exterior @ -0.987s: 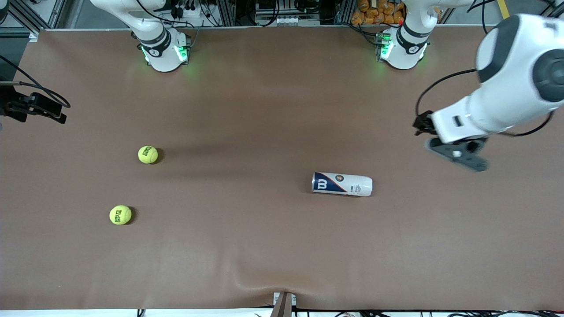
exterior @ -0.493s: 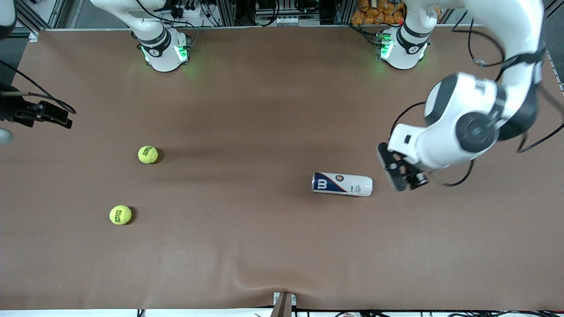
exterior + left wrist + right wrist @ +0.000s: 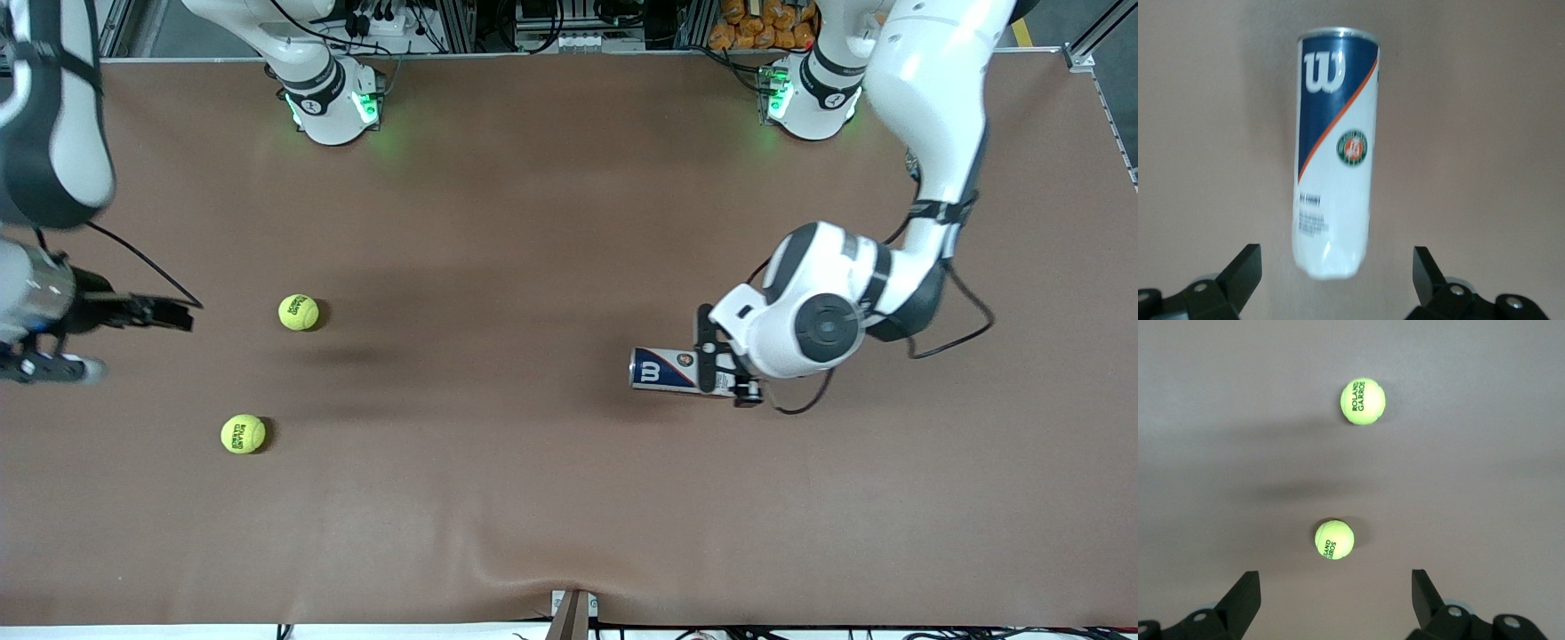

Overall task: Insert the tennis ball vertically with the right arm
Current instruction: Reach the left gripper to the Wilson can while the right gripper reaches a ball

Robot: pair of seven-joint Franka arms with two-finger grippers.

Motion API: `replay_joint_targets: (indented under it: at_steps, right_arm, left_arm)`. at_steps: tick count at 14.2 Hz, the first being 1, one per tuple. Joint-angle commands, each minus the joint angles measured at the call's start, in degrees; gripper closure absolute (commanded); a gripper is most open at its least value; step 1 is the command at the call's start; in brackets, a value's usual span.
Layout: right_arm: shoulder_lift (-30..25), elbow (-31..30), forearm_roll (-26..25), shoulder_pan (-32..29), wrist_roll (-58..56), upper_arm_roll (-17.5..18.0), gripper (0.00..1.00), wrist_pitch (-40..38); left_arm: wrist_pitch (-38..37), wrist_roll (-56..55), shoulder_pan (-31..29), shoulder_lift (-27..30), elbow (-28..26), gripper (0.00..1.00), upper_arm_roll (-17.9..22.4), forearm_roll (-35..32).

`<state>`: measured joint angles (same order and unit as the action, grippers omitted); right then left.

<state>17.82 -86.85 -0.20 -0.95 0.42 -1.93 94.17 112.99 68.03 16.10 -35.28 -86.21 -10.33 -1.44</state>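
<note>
While two fuzzy yellow tennis balls (image 3: 299,312) (image 3: 243,434) lie apart on the brown tabletop (image 3: 498,498), one white-and-blue cylindrical can (image 3: 662,370) lies sideways at three o'clock from them. The left claw (image 3: 731,366) hangs spread over the can; the right claw (image 3: 1331,603) gapes above the balls.

the table (image 3: 551,498) is covered in plain brown sheet, slightly wrinkled at the edge nearest the front camera. a white and blue ball can (image 3: 662,370) (image 3: 1335,153) lies on its side on it, toward the left arm's end. two yellow balls lie well apart from the can toward the right arm's end: one ball (image 3: 299,312) (image 3: 1334,539) a little farther from the front camera than the can, the other ball (image 3: 243,434) (image 3: 1363,401) nearer to that camera than the can.
</note>
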Motion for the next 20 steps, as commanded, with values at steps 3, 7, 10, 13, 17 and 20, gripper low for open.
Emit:
replay_joint_targets:
  at_steps: [3,7,10,13,17,20]
  right_arm:
    - [-0.1,-3.7,-0.3,-1.3,-0.1,0.6,0.0,-0.4]
    - [-0.4,-5.4,-0.3,-1.3,-0.1,0.6,0.0,-0.2]
    - [-1.0,-7.2,-0.2,-1.3,-0.1,0.6,0.0,0.6]
    - [-3.8,-12.4,0.2,-1.3,-0.1,0.6,0.0,5.0]
    - [-7.5,-20.6,0.9,-1.3,-0.1,0.6,0.0,12.1]
    - [-7.5,-22.0,0.9,-1.6,-0.1,0.5,0.0,13.4]
  left_arm:
    - [7.2,0.8,0.6,-3.6,0.3,0.0,0.1,-1.6]
    - [10.9,0.8,1.1,-5.0,-1.1,0.0,0.2,-1.6]
    - [13.7,0.9,1.2,-5.0,-3.3,0.0,0.2,-1.7]
    - [14.9,0.8,1.6,-5.1,-4.2,0.0,0.2,-1.7]
    - [15.1,0.8,1.7,-5.1,-5.8,0.0,0.2,-1.7]
    - [18.1,0.8,2.1,-5.1,-7.6,0.0,0.3,-2.9]
